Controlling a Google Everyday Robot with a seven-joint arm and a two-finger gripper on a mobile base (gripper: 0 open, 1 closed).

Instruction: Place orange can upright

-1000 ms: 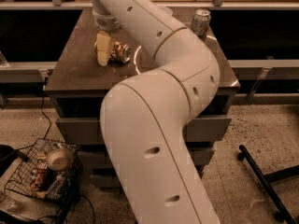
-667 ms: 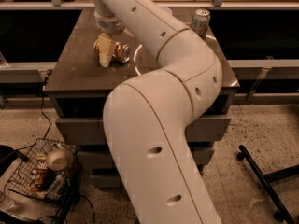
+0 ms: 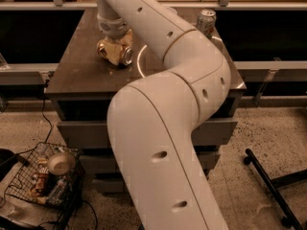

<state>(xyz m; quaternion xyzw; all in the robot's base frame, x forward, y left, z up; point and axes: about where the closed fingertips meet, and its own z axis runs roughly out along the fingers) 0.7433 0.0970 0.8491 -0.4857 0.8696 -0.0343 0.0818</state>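
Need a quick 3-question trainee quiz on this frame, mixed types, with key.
1. True or false: the white-silver can stands upright near the table's far right corner.
2. The pincer is: A) down near the floor; B) at the orange can, over the table's left half; C) beside the white-silver can.
3. Fill in: the wire basket sits on the ____.
Key: 1 true; 2 B; 3 floor.
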